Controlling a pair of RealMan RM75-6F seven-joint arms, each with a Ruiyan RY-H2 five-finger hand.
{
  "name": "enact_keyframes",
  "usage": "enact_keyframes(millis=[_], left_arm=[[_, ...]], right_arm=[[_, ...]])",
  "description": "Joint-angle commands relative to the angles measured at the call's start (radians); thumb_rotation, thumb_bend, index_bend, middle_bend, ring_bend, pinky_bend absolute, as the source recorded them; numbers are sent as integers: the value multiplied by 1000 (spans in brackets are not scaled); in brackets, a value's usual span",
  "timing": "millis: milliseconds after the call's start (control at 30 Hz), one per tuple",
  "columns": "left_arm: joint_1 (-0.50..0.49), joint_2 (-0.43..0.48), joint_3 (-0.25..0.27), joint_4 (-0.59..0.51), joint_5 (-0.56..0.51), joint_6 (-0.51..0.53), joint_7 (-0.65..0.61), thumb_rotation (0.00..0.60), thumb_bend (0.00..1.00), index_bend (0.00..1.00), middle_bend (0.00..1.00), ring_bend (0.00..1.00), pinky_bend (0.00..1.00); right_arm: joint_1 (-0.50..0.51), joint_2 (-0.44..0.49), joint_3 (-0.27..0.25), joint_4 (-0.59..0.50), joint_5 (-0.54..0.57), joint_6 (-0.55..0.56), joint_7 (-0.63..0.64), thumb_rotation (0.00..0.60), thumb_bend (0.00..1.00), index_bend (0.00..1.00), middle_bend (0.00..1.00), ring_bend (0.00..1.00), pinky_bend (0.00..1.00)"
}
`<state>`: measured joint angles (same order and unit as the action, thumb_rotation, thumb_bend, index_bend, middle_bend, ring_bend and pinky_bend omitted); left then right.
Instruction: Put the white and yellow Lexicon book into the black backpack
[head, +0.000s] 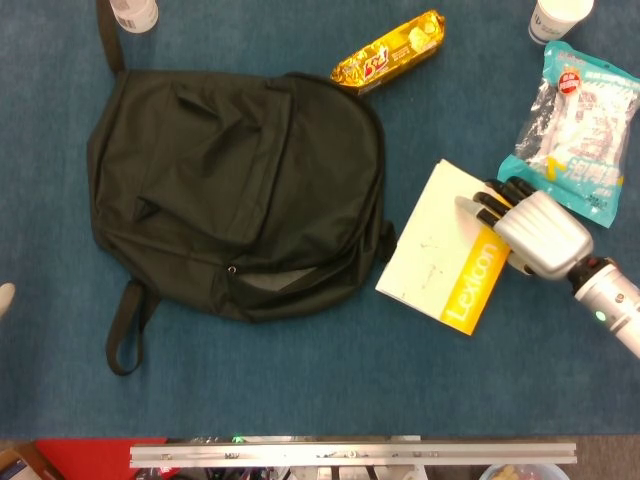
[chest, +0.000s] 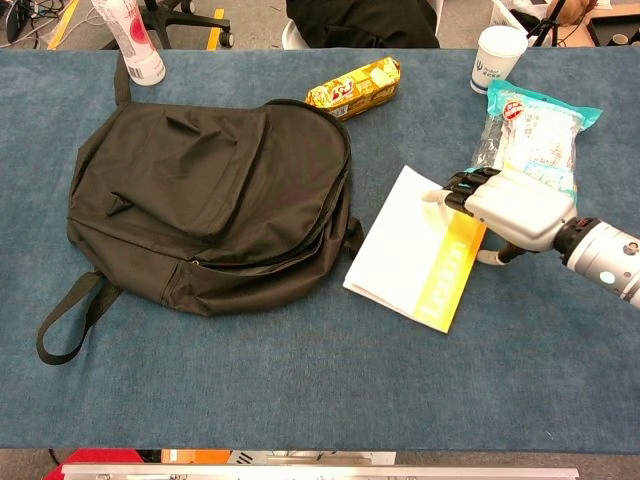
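On the blue cloth-covered table (head: 300, 390) seen from overhead, my right hand (head: 532, 232) lies over the yellow spine edge of the white and yellow Lexicon book (head: 440, 250), fingertips (head: 480, 207) reaching onto the white cover; whether the thumb has closed under the edge, I cannot tell. The book lies flat just beside the black fabric backpack (head: 235, 190), whose zipper gapes slightly along its near side. My left hand shows only as a pale sliver at the frame's left edge (head: 4, 296), its fingers out of sight. From the chest camera, the same right hand (chest: 505, 207) sits atop the book (chest: 410, 250), fingers (chest: 462, 188) stretched forward over the cover, the thumb seemingly down beside the book's edge, so the grasp reads as a press more than a firm hold. A teal plastic snack bag (chest: 535, 130) lies close behind the hand. Risk ahead, as I judge it: the thin book may slide across the cloth instead of lifting, and the bag's narrow opening could catch a corner.
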<state>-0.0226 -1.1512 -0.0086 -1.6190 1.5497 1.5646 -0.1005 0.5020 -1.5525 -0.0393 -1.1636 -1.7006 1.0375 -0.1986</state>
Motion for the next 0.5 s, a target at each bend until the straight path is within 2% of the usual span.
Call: enact_keyframes(millis=[33, 333, 500], left_arm=[[1, 0, 0, 2, 1, 2, -2, 600, 171, 204, 207, 106, 125], [1, 1, -1, 6, 3, 0, -7, 600, 171, 204, 207, 106, 124], [1, 4, 0, 4, 8, 1, -14, 600, 172, 204, 207, 107, 125]], right_arm=[[8, -6, 0, 3, 0, 3, 11, 600, 216, 137, 249, 141, 217], [40, -61, 4, 59, -18, 36, 65, 600, 278, 137, 291, 143, 234], [60, -123, 4, 128, -45, 71, 99, 600, 306, 174, 327, 186, 266]])
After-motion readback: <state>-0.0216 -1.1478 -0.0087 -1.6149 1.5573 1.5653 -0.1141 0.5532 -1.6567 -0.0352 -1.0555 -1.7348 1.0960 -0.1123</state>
